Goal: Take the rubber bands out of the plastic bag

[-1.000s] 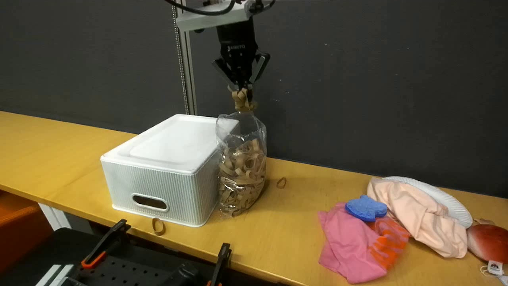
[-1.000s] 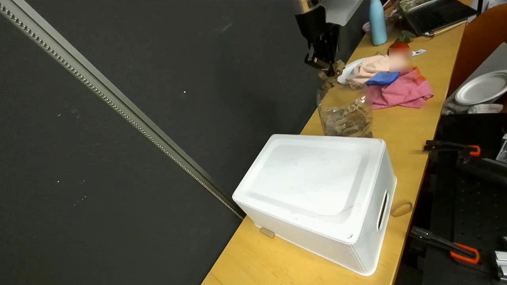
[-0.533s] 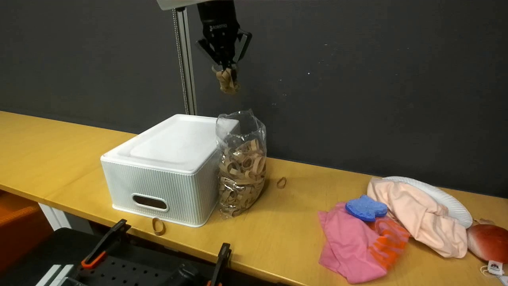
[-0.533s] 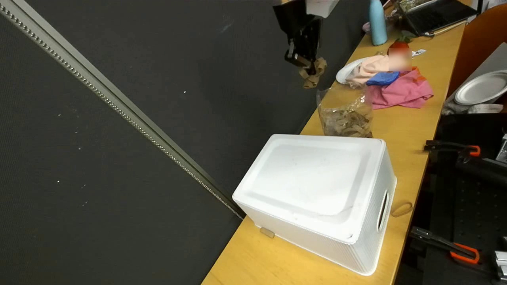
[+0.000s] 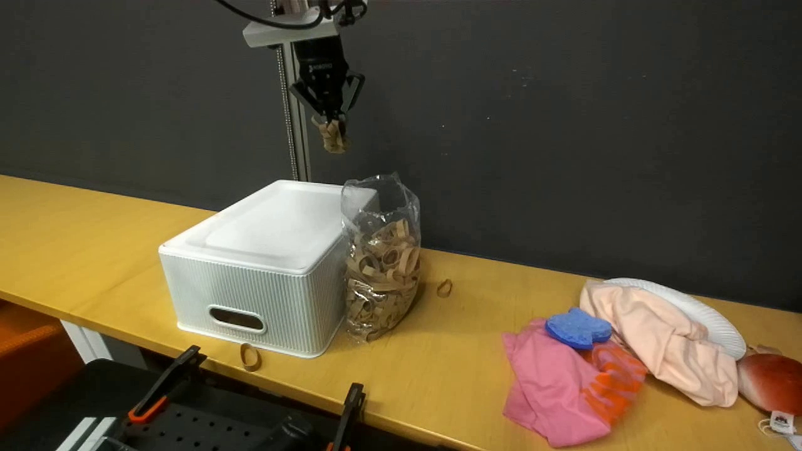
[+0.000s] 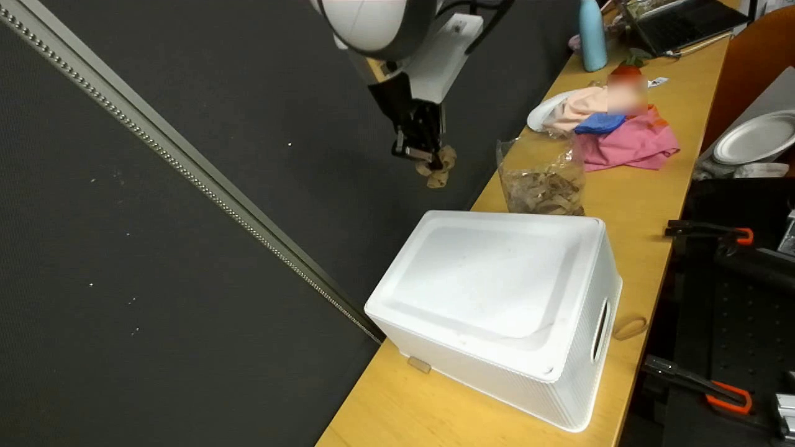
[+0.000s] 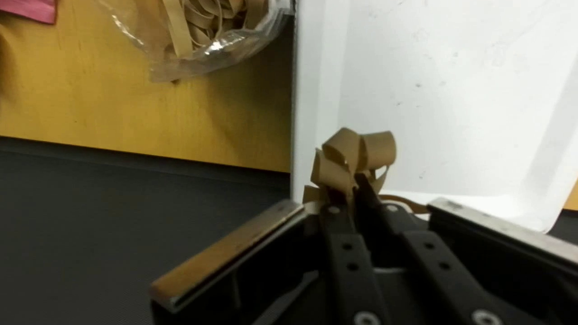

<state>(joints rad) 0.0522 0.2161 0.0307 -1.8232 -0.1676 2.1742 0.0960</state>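
My gripper (image 5: 334, 123) is high above the table, shut on a small clump of tan rubber bands (image 7: 379, 149) whose loops stick out around the fingertips. In the wrist view this clump appears against a corner of the white box's lid. The clear plastic bag (image 5: 408, 199) stands upright beside the box, its mouth facing up, with many more rubber bands (image 5: 401, 275) inside. The gripper and its clump are apart from the bag. Single loose bands lie on the table: one right of the bag (image 5: 438, 289), one at the box's front (image 5: 243, 358), and one behind it (image 6: 419, 364).
The white box (image 5: 276, 232) stands close against the bag, below the gripper. A dark wall panel (image 5: 564, 125) rises behind the table. Pink cloth (image 5: 551, 382), a blue sponge-like piece (image 5: 578, 327), peach cloth (image 5: 664, 344) and a white plate (image 5: 708, 313) lie farther along.
The gripper, still holding its clump, has left the space just over the bag's mouth and travelled sideways toward the box. The bag stays standing in the same spot.
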